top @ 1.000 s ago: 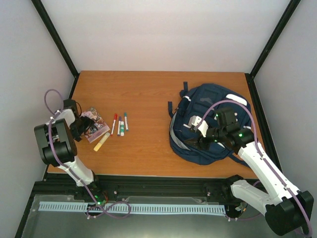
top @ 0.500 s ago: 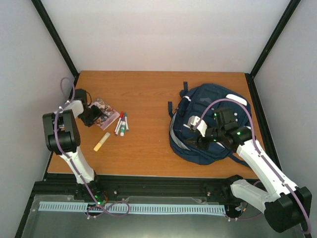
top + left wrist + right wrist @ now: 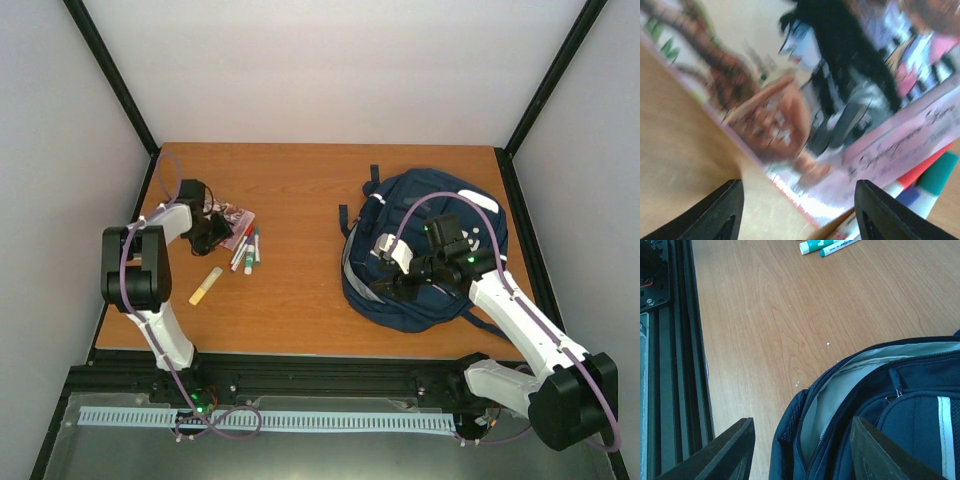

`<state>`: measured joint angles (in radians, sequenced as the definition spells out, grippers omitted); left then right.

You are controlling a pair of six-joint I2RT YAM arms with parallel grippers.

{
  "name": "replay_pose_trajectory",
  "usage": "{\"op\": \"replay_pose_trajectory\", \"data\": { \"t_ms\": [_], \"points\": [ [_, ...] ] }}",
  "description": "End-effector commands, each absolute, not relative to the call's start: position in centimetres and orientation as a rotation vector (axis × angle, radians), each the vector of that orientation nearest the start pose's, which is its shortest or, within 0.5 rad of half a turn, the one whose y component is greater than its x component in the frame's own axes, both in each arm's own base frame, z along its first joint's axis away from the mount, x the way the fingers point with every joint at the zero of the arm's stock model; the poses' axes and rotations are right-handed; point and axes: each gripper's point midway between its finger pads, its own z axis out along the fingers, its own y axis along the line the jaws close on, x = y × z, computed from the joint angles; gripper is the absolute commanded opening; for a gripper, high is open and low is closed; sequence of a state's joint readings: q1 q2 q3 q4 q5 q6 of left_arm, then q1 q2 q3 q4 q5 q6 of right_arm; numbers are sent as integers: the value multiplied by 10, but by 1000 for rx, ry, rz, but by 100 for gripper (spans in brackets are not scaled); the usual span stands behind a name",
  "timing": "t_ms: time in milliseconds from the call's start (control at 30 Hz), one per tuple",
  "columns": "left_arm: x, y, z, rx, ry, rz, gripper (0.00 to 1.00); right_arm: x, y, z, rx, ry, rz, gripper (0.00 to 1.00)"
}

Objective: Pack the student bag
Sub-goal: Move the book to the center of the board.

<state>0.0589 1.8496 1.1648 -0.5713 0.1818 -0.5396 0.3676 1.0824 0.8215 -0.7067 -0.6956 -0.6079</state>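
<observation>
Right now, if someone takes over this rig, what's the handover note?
Left gripper: jaws apart at the near corner of the illustrated paper booklet; no grip evident.
Right gripper: jaws apart, flanking the unzipped rim of the large navy-blue fabric backpack.
Layout: backpack on the right of the wooden table; booklet, coloured markers and yellow highlighter on the left.
Done: main compartment unzipped.
Left: booklet, markers and highlighter are not packed yet.
</observation>
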Motion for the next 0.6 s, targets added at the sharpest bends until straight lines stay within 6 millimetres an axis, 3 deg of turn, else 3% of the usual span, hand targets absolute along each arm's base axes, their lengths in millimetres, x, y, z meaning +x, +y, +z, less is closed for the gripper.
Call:
{"op": "replay_pose_trajectory", "data": {
  "t_ms": [0,100,233,567],
  "points": [
    [371,12,54,-975,2662,-194,67,206,201,176,-1348,1946,772,53],
    [374,35,81,-1038,2554,-65,79,206,201,177,-1339,1949,774,53],
    [392,53,93,-1123,2505,-67,87,208,201,177,-1329,1956,770,53],
    [444,84,73,-1289,2426,-159,88,213,196,176,-1300,1977,719,56]
  ]
}}
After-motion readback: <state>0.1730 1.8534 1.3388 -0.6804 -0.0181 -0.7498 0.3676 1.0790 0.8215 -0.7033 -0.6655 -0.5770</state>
